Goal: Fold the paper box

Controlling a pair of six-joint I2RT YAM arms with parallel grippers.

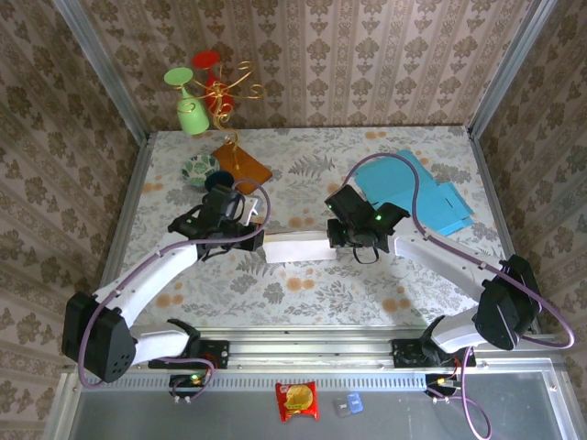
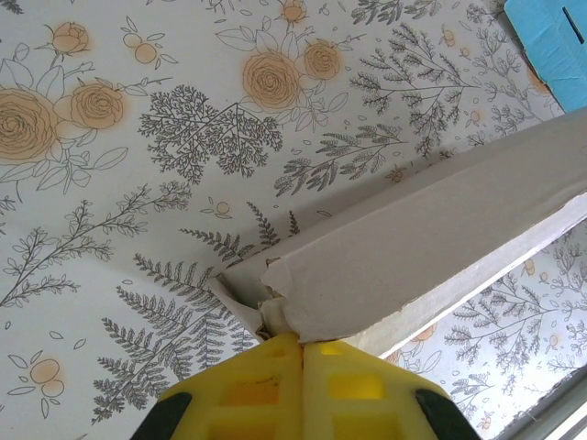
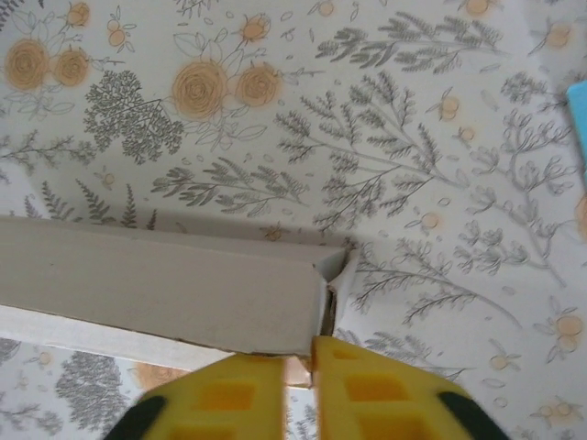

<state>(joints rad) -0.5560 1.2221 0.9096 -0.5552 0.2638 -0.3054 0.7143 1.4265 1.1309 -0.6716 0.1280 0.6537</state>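
Paper box point(image 1: 298, 247) is a long white flattened piece up in the air above the middle of the floral table point(image 1: 303, 174), held between my two claws, long axis running left to right.

My left gripper point(image 1: 254, 240) is at the box's left end. In the left wrist view the yellow fingers point(image 2: 266, 385) are pressed together, left gripper point(image 2: 301, 341) pinching the torn-looking corner flap of the paper box point(image 2: 413, 247). That end is lifted well off the cloth, with a shadow under it.

My right gripper point(image 1: 337, 240) is at the box's right end. In the right wrist view the fingers point(image 3: 385, 394) sit close with a thin slit between them at the right gripper point(image 3: 312, 346), and the end flap of the paper box point(image 3: 156, 275) is right at the slit (can't tell if I'm pinching it or just touching it).

Blue sheets point(image 1: 431, 197) lie far right, apart from the box. A patterned bowl point(image 1: 200, 168) and a brown board point(image 1: 241, 163) sit far left. A green cup point(image 1: 191, 115) hangs on a gold wire stand point(image 1: 229, 92). A red snack packet point(image 1: 296, 401) is on the near rail.
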